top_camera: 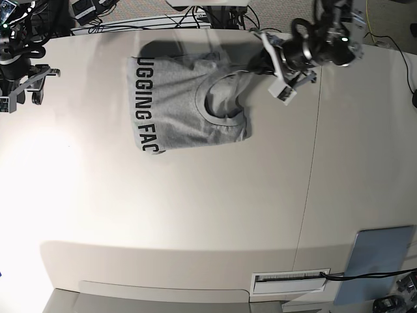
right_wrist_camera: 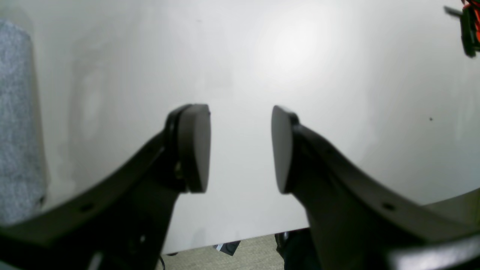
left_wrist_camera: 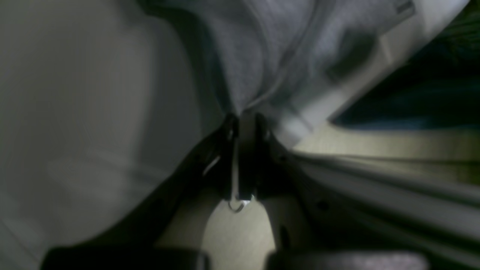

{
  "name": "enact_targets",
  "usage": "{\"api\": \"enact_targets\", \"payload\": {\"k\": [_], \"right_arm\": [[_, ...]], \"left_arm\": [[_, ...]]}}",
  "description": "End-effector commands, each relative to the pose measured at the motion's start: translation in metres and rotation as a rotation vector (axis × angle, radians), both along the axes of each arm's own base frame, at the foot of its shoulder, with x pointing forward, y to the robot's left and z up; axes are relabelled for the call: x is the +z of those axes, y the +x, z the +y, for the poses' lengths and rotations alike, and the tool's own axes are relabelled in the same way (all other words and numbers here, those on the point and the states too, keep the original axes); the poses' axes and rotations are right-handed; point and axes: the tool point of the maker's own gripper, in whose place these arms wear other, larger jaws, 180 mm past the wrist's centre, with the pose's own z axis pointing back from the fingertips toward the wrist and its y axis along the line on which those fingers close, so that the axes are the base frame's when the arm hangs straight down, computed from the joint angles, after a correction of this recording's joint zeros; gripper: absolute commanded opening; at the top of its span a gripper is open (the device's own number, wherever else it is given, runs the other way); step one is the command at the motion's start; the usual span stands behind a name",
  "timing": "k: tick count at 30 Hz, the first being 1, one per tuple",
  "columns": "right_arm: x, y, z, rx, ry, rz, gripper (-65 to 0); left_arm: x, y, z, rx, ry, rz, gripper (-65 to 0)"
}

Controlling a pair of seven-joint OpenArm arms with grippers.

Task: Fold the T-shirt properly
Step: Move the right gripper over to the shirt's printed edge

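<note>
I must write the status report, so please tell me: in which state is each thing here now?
T-shirt: partly folded on the table, lettering showing along one edge, one corner lifted.
Left gripper: shut on the T-shirt's fabric.
Right gripper: open, empty, above bare table.

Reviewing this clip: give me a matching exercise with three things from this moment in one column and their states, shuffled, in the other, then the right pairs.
Things:
1. Left gripper
2. Right gripper
3. T-shirt

States:
A. Jaws apart over bare table, holding nothing
B. Partly folded, black lettering showing along one edge
C. Jaws shut on grey cloth

Pairs: 1-C, 2-A, 3-B
</note>
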Motion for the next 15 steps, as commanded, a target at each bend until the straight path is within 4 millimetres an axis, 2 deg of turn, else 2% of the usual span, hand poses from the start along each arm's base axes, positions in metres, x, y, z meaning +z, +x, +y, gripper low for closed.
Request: {"api": "enact_targets", "payload": {"k": [1,7,10,11,15], "right_arm": [[0.010,0.005,-0.001,0.013,-0.019,-0.033,-38.4],[0.010,0.005,-0.001,0.013,-0.019,-0.033,-38.4],[0.010,0.005,-0.001,0.013,-0.019,-0.033,-38.4],[0.010,0.005,-0.001,0.013,-0.019,-0.033,-38.4],[0.010,0.005,-0.001,0.014,-0.018,-0.035,-38.4]], "left_arm": [[0.006,-0.001,0.003,-0.021,-0.007,-0.013,-65.0],[-0.001,-0.011,0.026,-0.074,0.078,0.013,-65.0],[-0.003,-0.016,0.031,-0.099,0.098,0.014,-65.0],[-0.004,-0.016,0.031,-0.116,0.106,0.006,-62.4],[-0.013,-0.010,0.050,-0.116,0.230,-0.026,-38.1]]}}
